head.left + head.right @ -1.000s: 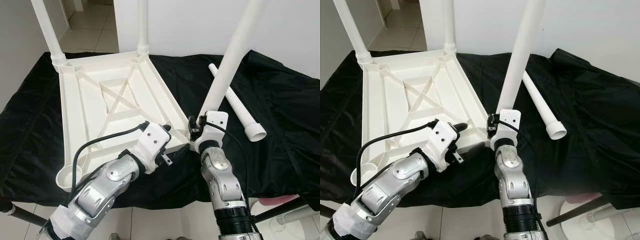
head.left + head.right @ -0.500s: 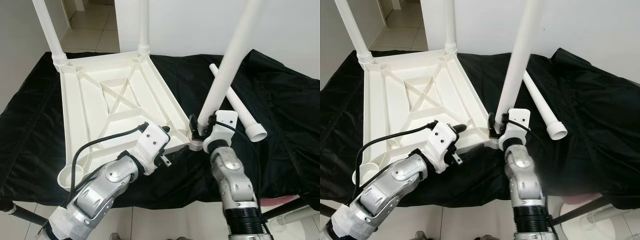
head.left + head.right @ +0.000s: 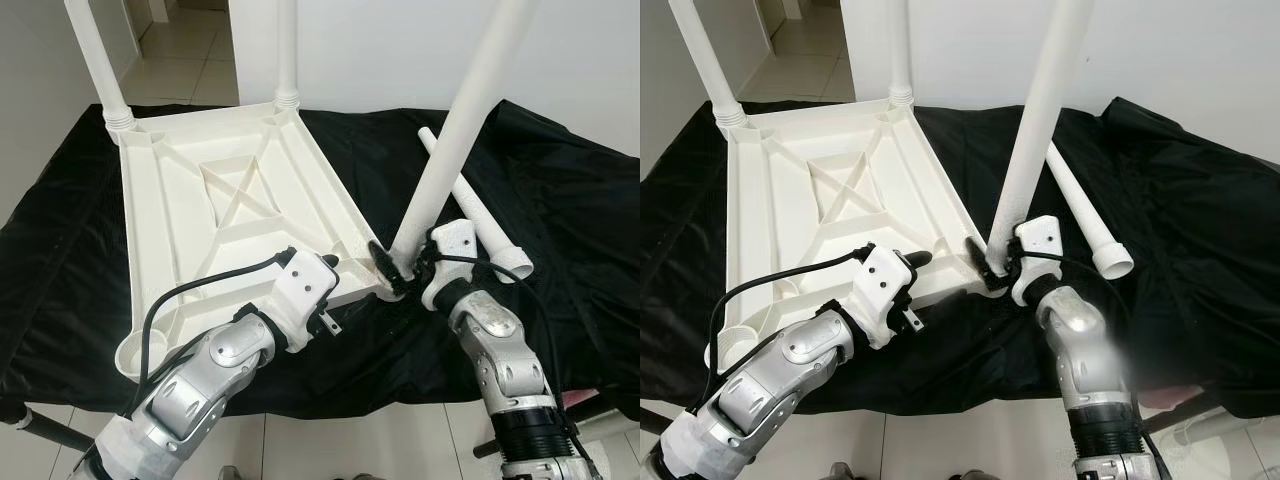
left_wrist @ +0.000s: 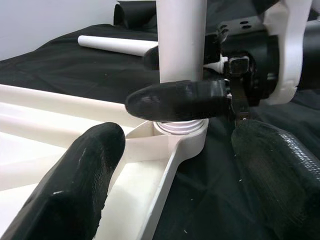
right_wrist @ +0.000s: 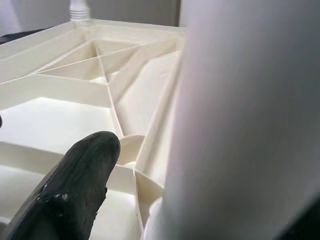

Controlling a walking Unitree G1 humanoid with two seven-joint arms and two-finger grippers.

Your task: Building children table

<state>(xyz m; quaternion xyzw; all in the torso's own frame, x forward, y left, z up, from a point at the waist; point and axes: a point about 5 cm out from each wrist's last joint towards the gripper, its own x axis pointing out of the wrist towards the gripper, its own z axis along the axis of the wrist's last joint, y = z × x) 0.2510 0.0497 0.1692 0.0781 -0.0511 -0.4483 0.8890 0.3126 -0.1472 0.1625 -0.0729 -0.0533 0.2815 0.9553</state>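
Two legs (image 3: 285,50) fitted; right hand (image 3: 400,268) open around third leg (image 3: 455,125) in socket, left hand (image 4: 165,165) wide, fourth leg (image 3: 470,205) loose.

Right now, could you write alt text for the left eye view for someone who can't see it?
The right gripper is open around a white table leg at a corner socket of an upturned white tabletop on black cloth. The left gripper rests on the tabletop's edge; a spare leg lies nearby.
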